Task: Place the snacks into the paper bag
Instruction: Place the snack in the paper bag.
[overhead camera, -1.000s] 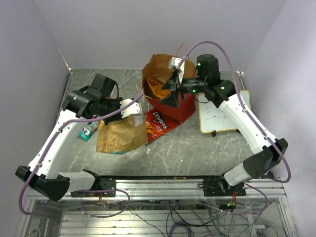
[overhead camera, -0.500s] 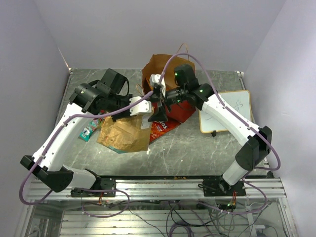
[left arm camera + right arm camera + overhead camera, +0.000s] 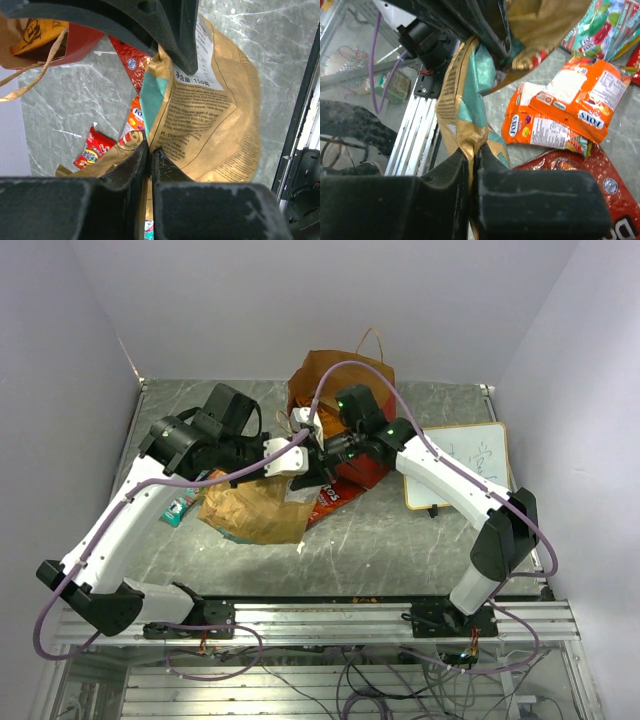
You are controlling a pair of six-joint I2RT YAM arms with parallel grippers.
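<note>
The large kraft-brown pouch hangs slightly above the table, left of the paper bag, which stands upright with its mouth open. My left gripper is shut on the pouch's upper edge. My right gripper is shut on the same crumpled edge, right beside the left fingers. Under them lie a red Doritos bag, two orange Fox's packets and a small red packet.
A wood-framed whiteboard lies at the right, next to the right arm. A teal-white packet sits on the table under the left arm. Green-teal packs lie beyond the orange ones. The metal rail runs along the near edge.
The right gripper came away from the paper bag's mouth, swung left and down, and shut on the pouch's top edge. The left gripper carried the pouch a little toward the bag.
</note>
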